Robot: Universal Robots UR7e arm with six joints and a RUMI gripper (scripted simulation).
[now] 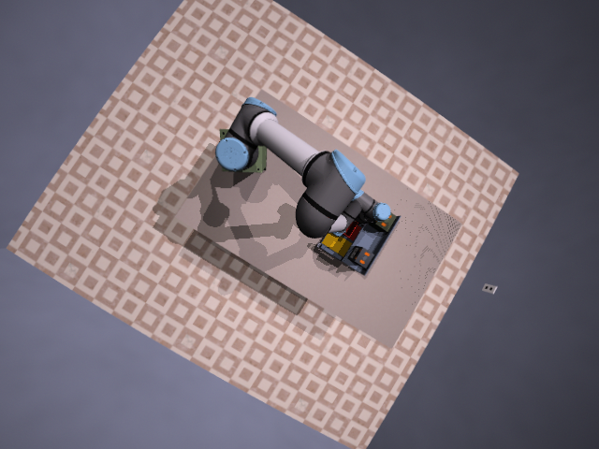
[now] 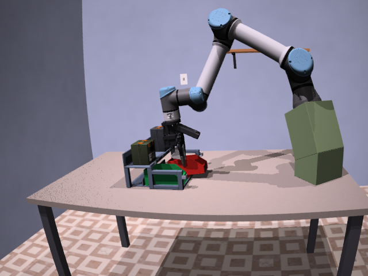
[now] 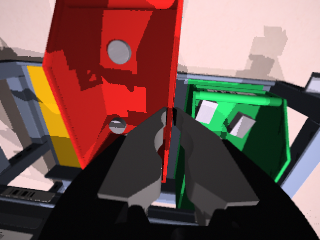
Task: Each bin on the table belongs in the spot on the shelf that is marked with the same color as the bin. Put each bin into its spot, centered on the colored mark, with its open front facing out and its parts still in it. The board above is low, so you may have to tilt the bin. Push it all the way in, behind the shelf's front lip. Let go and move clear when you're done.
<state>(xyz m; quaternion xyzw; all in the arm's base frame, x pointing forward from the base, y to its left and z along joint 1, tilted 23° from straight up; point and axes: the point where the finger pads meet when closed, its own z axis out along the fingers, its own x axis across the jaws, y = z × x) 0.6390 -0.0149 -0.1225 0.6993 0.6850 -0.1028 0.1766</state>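
A red bin (image 2: 197,163) (image 3: 140,25) with two round grey parts (image 3: 119,51) (image 3: 117,125) juts out of the robot-side front of the shelf (image 2: 150,179), between a green bin and a flat yellow area (image 3: 40,95). My gripper (image 2: 183,164) (image 3: 170,108) is shut on the red bin's side wall, the wall beside the green bin. The exact tilt of the red bin is hard to tell. The green bin (image 2: 161,176) (image 3: 265,142) sits within the shelf frame and holds light blocks (image 3: 206,111) (image 3: 242,125). The yellow area also shows in the top view (image 1: 337,244). No yellow bin can be made out.
An olive box (image 2: 142,153) and a dark grey box (image 2: 156,138) (image 1: 361,255) stand on the shelf's upper board, close to the gripper body. Shelf posts and side rails flank the bins. The green robot pedestal (image 2: 314,142) stands at the opposite end of the table (image 2: 237,196).
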